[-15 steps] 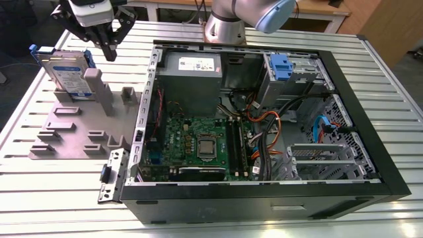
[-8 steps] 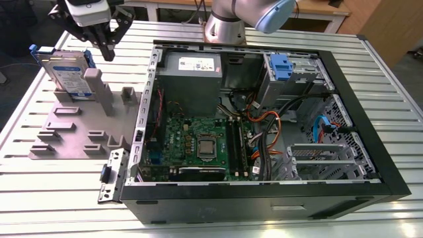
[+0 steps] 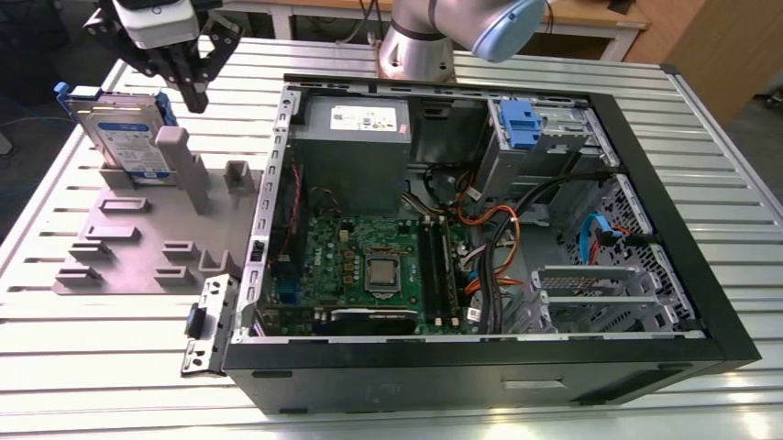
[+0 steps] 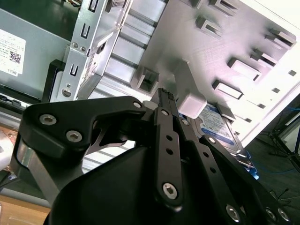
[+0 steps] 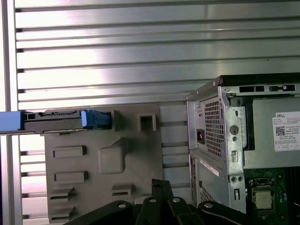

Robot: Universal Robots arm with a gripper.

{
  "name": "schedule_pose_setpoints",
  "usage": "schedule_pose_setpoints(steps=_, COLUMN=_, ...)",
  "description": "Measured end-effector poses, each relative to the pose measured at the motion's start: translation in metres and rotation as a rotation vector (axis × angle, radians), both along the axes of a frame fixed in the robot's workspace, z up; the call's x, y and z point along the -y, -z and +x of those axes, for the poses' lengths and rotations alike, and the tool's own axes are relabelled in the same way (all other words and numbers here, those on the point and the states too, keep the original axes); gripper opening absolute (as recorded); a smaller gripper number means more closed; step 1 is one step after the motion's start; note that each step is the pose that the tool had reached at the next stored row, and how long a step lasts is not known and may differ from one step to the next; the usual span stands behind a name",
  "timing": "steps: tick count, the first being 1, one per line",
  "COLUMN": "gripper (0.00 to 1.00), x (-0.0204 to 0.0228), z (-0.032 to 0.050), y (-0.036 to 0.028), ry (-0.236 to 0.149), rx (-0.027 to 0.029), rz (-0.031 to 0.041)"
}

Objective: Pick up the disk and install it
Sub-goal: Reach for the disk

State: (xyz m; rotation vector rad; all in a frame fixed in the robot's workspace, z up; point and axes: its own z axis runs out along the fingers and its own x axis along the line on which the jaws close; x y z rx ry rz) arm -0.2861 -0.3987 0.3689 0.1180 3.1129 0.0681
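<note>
The disk [image 3: 123,136], a silver-grey drive with a white-and-blue label in a blue carrier, stands on edge in the grey slotted holder [image 3: 135,247] at the exterior view's left. My gripper [image 3: 196,97] hangs just above the holder's tall post, beside the disk's upper right corner and apart from it. Its fingers are shut together with nothing between them. In the second wrist view the gripper [image 4: 166,96] points at the post, with the disk [image 4: 220,129] behind it. In the first wrist view the disk [image 5: 61,120] is edge-on beyond the gripper [image 5: 161,183].
An open computer case [image 3: 636,156] lies on the slatted metal table [image 3: 73,367], to the right of the holder in the exterior view. A blue-tabbed drive carrier [image 3: 520,124] sits in its upper bay. Cables and a motherboard [image 3: 367,266] fill the case.
</note>
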Motion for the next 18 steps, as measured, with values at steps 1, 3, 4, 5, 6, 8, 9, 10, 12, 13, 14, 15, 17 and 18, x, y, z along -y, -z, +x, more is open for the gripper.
schedule_pose_setpoints(steps=1, gripper=0.11, x=0.0000, z=-0.0002, y=0.0000, ry=0.000, rx=0.0000, rz=0.0000)
schedule_pose_setpoints(steps=3, gripper=0.11, x=0.0000, z=-0.0006, y=0.0000, ry=0.000, rx=0.0000, rz=0.0000)
schedule_pose_setpoints(steps=4, gripper=0.11, x=0.0000, z=-0.0008, y=0.0000, ry=0.000, rx=-0.0001, rz=0.0000)
schedule_pose_setpoints(steps=5, gripper=0.11, x=0.0000, z=-0.0010, y=0.0000, ry=0.000, rx=-0.0001, rz=0.0000)
schedule_pose_setpoints(steps=6, gripper=0.11, x=0.0000, z=-0.0012, y=0.0000, ry=0.000, rx=0.0000, rz=0.0000)
schedule_pose_setpoints(steps=8, gripper=0.11, x=0.0000, z=-0.0016, y=0.0000, ry=0.000, rx=-0.0001, rz=0.0000)
schedule_pose_setpoints(steps=9, gripper=0.11, x=0.0000, z=-0.0018, y=0.0000, ry=0.000, rx=0.0000, rz=0.0000)
schedule_pose_setpoints(steps=10, gripper=0.11, x=0.0000, z=-0.0020, y=0.0000, ry=0.000, rx=-0.0001, rz=0.0000)
schedule_pose_setpoints(steps=12, gripper=0.11, x=0.0000, z=-0.0025, y=0.0000, ry=0.000, rx=-0.0001, rz=0.0000)
schedule_pose_setpoints(steps=13, gripper=0.11, x=0.0000, z=-0.0027, y=0.0000, ry=0.000, rx=-0.0001, rz=0.0000)
schedule_pose_setpoints(steps=14, gripper=0.11, x=0.0000, z=-0.0029, y=0.0000, ry=0.000, rx=-0.0001, rz=0.0000)
schedule_pose_setpoints(steps=15, gripper=0.11, x=0.0000, z=-0.0031, y=0.0000, ry=0.000, rx=-0.0001, rz=0.0000)
schedule_pose_setpoints(steps=17, gripper=0.11, x=0.0000, z=-0.0035, y=0.0000, ry=0.000, rx=0.0000, rz=0.0000)
schedule_pose_setpoints(steps=18, gripper=0.11, x=0.0000, z=-0.0037, y=0.0000, ry=0.000, rx=0.0000, rz=0.0000)
